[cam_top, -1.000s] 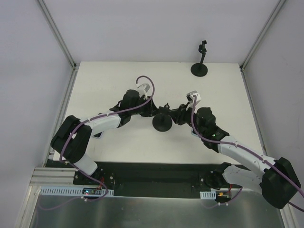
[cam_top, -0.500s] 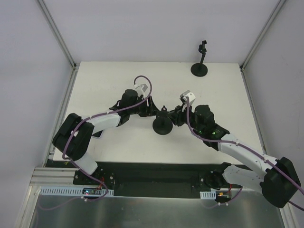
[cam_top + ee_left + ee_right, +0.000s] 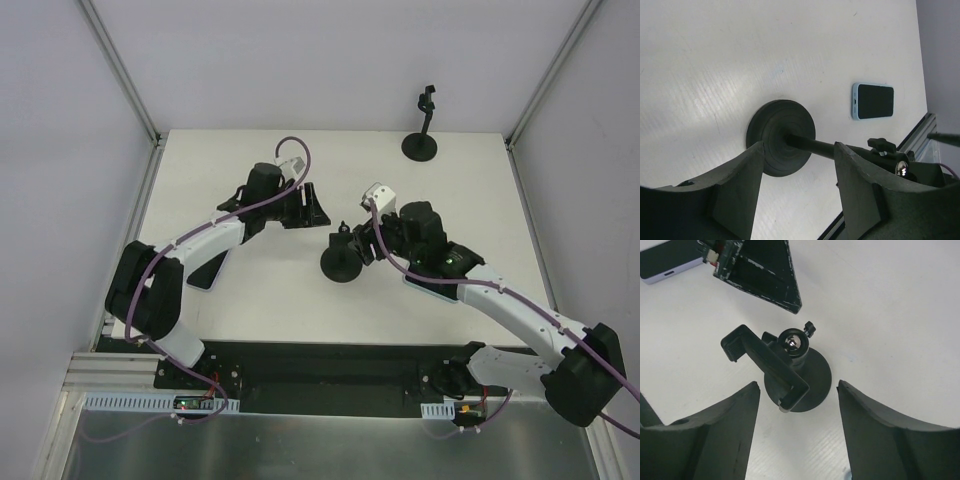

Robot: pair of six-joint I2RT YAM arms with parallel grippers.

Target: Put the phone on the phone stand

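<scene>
Both end effectors (image 3: pixel 316 206) (image 3: pixel 358 243) near phone stand (image 3: pixel 341 263)

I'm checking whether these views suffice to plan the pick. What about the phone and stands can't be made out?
The phone: right wrist view, cut off by the top-left edge; top view, partly hidden under the left arm.
The cradle of the phone stand: left wrist view, mostly hidden behind a finger of the left gripper.
The second stand at the far edge: top view, too small to tell its clamp's shape.

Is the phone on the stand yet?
No, the phone lies flat on the table, apart from the stand.
</scene>
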